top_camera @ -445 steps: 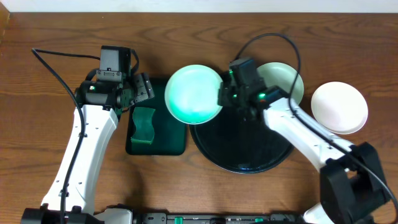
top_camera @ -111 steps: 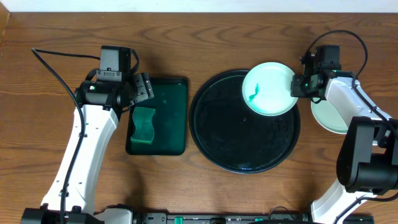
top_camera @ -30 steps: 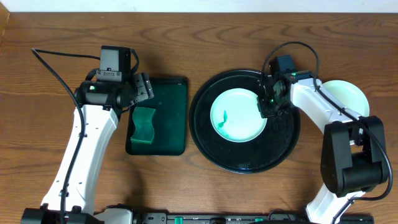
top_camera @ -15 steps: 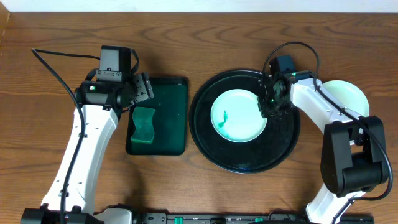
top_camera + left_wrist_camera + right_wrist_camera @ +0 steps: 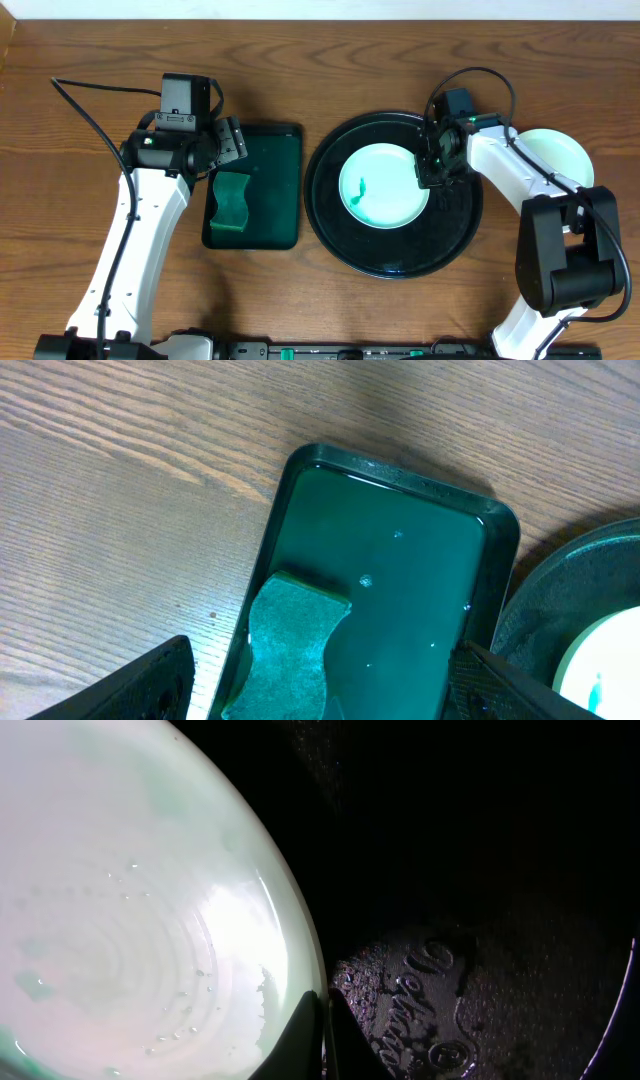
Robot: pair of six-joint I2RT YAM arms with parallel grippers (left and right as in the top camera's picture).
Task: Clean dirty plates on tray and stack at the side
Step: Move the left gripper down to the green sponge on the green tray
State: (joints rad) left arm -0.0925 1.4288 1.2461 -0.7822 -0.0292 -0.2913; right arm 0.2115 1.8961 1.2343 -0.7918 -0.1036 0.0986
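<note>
Your right gripper (image 5: 431,170) is clamped on the smudged plate (image 5: 385,190), its fingertips (image 5: 312,1025) pinched together on the rim between 2 and 3 o'clock of the plate's centre. The plate lies flat inside the black tray (image 5: 400,258), close to the middle and a little toward 10 o'clock. Its green smudge (image 5: 360,188) sits at about 9 o'clock on the plate's face. In your right wrist view the wet, pale plate fills the left side and the tray's dark, droplet-covered floor fills the right. Off the tray at 3 o'clock, the other plate (image 5: 562,158) rests on the wooden table (image 5: 320,60), partly hidden behind your right arm. Your left gripper (image 5: 228,144) is spread wide and holds nothing. It hangs over the green rectangular tray (image 5: 270,160), which lies just beside the black tray at its 9 o'clock. A green sponge (image 5: 232,200) lies in that tray toward 7 o'clock.
</note>
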